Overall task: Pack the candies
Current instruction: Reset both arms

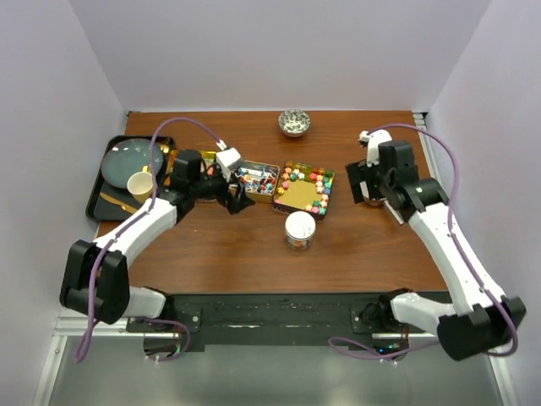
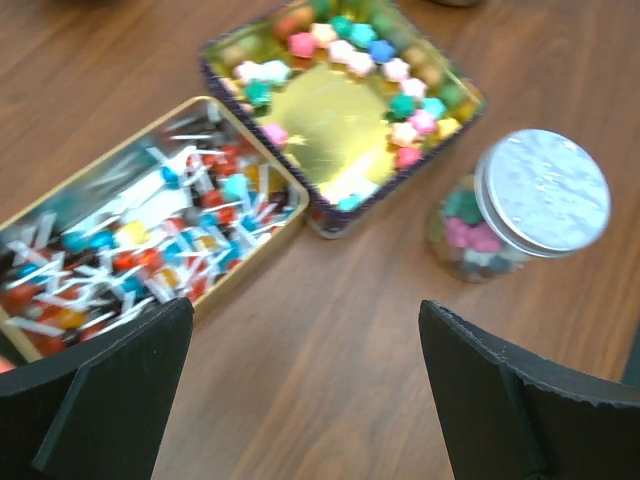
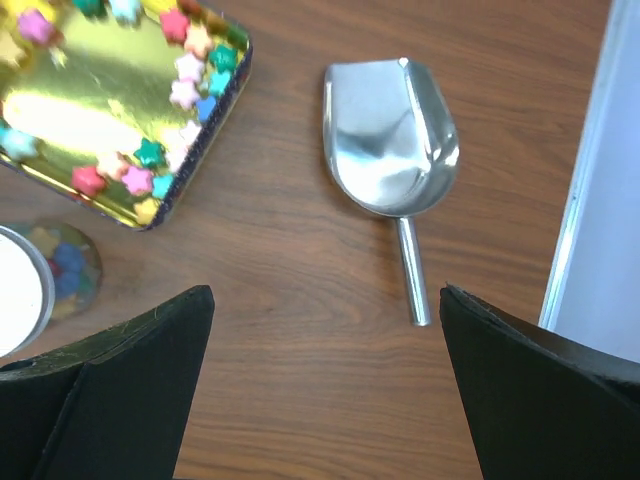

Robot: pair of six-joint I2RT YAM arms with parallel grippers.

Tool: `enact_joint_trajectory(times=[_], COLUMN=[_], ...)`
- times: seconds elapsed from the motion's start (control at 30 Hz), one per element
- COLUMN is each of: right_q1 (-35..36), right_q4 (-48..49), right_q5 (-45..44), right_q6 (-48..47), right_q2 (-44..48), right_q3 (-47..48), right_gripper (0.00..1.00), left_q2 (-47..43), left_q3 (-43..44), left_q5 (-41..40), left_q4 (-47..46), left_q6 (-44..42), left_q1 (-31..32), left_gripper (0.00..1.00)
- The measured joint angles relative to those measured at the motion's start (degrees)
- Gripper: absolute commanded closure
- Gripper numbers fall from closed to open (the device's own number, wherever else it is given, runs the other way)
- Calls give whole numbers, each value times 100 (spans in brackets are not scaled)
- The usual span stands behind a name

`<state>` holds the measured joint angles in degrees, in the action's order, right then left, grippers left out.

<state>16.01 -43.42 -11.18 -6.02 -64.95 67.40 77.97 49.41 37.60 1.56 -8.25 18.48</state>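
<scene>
Candies (image 1: pixel 258 179) fill two open tins (image 1: pixel 300 196) at the top view's centre. Both pincers gape empty: the right gripper (image 3: pixel 325 305) hangs above the metal scoop (image 3: pixel 390 150), whose thin round handle may roll from an off-centre pinch, and the left gripper (image 2: pixel 305 320) could topple the nearby jar (image 2: pixel 535 195).

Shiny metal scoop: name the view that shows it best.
Right wrist view: the shiny metal scoop lies whole and sharp, bowl and handle clear. In the top external view the right arm covers it; the left wrist view misses it.
</scene>
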Motion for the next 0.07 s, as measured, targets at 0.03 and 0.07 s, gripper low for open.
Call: enact_joint_trajectory(times=[0.03,0.07], right_q1=[0,0], right_q4=[-28,-35], right_q5=[-15,-31], right_q6=[92,162], right_q2=[175,330], right_q3=[9,11], right_gripper=[1,1], left_q2=[0,0], left_q3=[101,190], left_q5=[-63,-120], left_q4=[133,240], left_q6=[-42,-81], left_q1=[-94,-162], left_gripper=[0,0])
